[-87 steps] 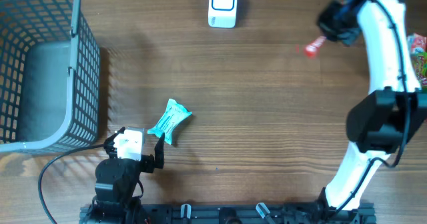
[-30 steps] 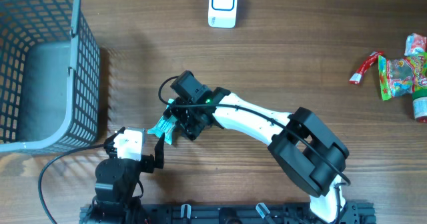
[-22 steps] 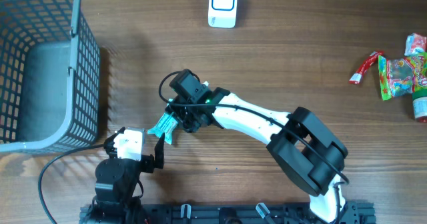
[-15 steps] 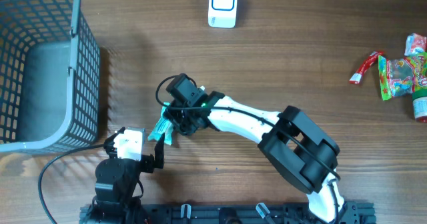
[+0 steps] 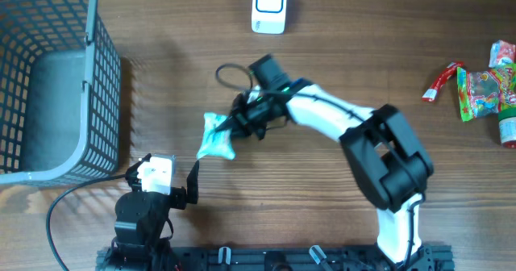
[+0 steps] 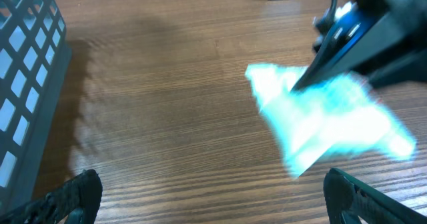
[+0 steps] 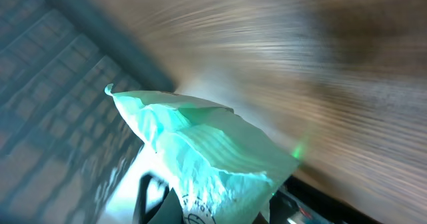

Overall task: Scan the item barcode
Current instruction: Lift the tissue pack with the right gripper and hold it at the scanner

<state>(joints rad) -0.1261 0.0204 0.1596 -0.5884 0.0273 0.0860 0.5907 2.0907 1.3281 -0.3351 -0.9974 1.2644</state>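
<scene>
Bottom edge of the overhead frame: a black mounting rail (image 5: 266,260) carries both arm bases. Just above it, lower left, the left gripper (image 5: 171,174) sits low over the table (image 5: 322,198) with its fingers spread wide and nothing between them. In the left wrist view only their dark tips show, in the bottom corners.

Surface: brown wood, with the grain running left to right across the frame. It has a matte finish and fills every view to the edges.

Centre-left, just above the left gripper, is the teal packet (image 5: 216,138) – the task item. The right gripper (image 5: 233,125) is clenched on its upper right edge, with the white arm reaching in from the lower right. The packet is blurred in the left wrist view only. Whether it clears the wood I cannot tell.

Upper left corner: a grey mesh basket (image 5: 109,102), casting a soft shadow to its right.

Top centre: a white scanner (image 5: 269,6) – well apart from the packet.

Far right edge: a pile of snack wrappers (image 5: 482,85), red and green.
</scene>
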